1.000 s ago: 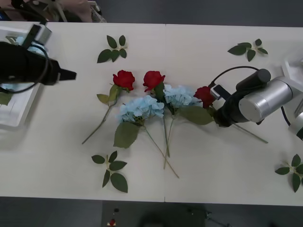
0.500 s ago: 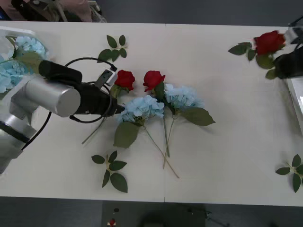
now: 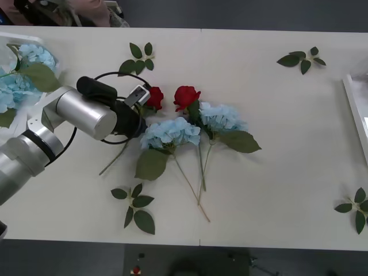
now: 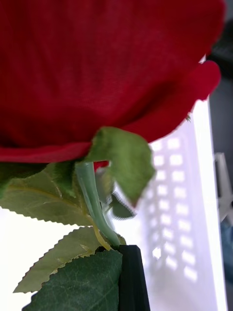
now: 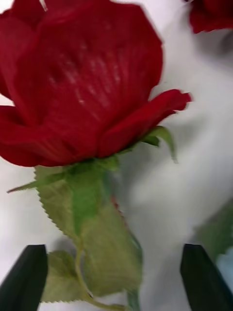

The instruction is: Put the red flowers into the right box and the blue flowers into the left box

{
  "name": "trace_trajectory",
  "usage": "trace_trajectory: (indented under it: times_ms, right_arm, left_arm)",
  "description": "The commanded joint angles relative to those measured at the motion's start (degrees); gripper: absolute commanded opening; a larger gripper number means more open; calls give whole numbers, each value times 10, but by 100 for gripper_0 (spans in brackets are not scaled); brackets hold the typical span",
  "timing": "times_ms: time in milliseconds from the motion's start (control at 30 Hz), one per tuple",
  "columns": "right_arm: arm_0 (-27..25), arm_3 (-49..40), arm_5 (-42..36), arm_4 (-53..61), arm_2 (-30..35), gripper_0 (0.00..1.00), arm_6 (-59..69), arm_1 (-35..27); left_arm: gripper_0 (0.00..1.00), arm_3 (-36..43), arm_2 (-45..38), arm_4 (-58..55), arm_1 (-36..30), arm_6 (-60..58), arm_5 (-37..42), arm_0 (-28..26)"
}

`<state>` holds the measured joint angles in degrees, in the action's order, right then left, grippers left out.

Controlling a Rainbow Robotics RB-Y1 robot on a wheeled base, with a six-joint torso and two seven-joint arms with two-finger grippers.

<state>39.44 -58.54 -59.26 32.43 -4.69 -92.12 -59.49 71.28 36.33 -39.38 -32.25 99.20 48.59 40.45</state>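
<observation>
left fingers: black tips (image 5: pixel 24 277) spread wide, one each side of a rose stem, nothing pinched yet
left gripper: (image 3: pixel 140 102) low over the table (image 3: pixel 276 144), at the left-hand rose (image 3: pixel 154 96) of the middle pile; bloom fills the wrist view (image 5: pixel 82 82)
right fingers: one black finger (image 4: pixel 131 277) against the stem of a held rose (image 4: pixel 97 63); pinched on that stem by the look of it
right gripper: (image 4: pixel 127 250) hanging over the white gridded inside of the right box (image 4: pixel 179 204); box edge at the table's right side (image 3: pixel 355 115)
red flowers left: two on the table, the second (image 3: pixel 187 95) just beside the first, touching a blue head
blue flowers: two heads mid-table (image 3: pixel 171 131) (image 3: pixel 218 117), stems crossing toward the near edge; more already in the left box (image 3: pixel 23 43)
handling: roses look light, bloom soft and crushable, stem thin and a bit springy, leaves floppy
where to grip: my guess, the stem just under the bloom, between the leaves; not the petals
risk: stem may slip or swivel in the pinch; neighbouring blue head could get dragged
loose leaf sprigs: (image 3: pixel 137 59) scattered around, leave them
</observation>
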Motion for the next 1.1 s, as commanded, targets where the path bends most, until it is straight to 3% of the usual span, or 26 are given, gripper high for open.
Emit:
trace_trajectory:
  times_ms: [33, 300, 367, 433, 533, 700, 900, 1100]
  right_arm:
    - [19, 62, 102, -23, -55, 0, 13, 9]
    - [20, 156, 241, -27, -117, 0, 23, 20]
    - [20, 170, 259, -25, -117, 15, 25, 24]
    - [20, 178, 269, -25, -117, 47, 25, 24]
    - [19, 178, 269, -24, -118, 66, 22, 24]
    - [19, 177, 267, 33, -118, 75, 11, 24]
    - [17, 91, 136, 184, -118, 76, 14, 3]
    - [-14, -81, -29, 331, -118, 76, 133, -36]
  left_arm:
    - [53, -31, -4, 70, 32, 37, -31, 23]
    - [41, -92, 12, 82, 77, 29, -32, 45]
    - [28, -98, 14, 82, 78, 28, -36, 46]
    - [13, -98, 14, 83, 78, 26, -36, 46]
    - [1, -104, 14, 83, 77, 25, -36, 46]
    - [0, -104, 14, 83, 71, 21, -39, 46]
    - [0, -88, 14, 61, 54, 17, -76, 46]
    - [0, 61, 7, -55, -10, -48, -82, 69]
